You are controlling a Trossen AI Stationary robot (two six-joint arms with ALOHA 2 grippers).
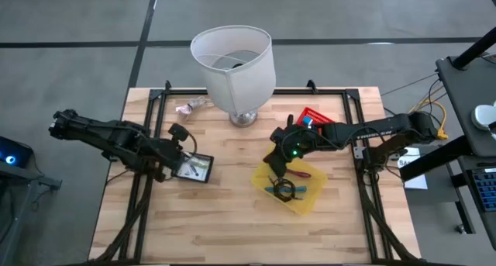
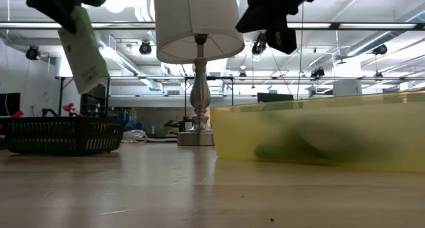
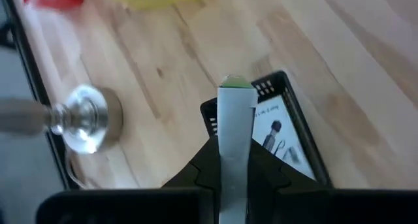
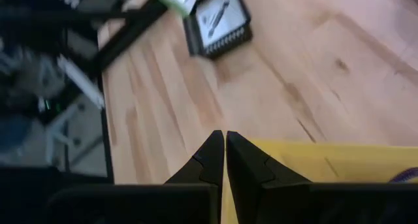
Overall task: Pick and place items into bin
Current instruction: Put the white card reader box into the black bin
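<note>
Hanging above the black basket (image 1: 194, 168) at the table's left, a flat white packet (image 3: 235, 142) is pinched edge-on in the left gripper (image 1: 172, 162). Released tilted, it could catch the rim and slide out. The right gripper (image 4: 224, 149), closed and empty, hovers over the yellow bin (image 1: 306, 196).

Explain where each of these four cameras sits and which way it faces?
High: overhead, looking down; both arms, black mesh basket, yellow plastic bin.
Low: tabletop level; white-shaded lamp, arms above.
Left wrist: left gripper pinching flat white packet above basket.
Right wrist: shut right gripper over bin.
Basket: in all views.
</note>
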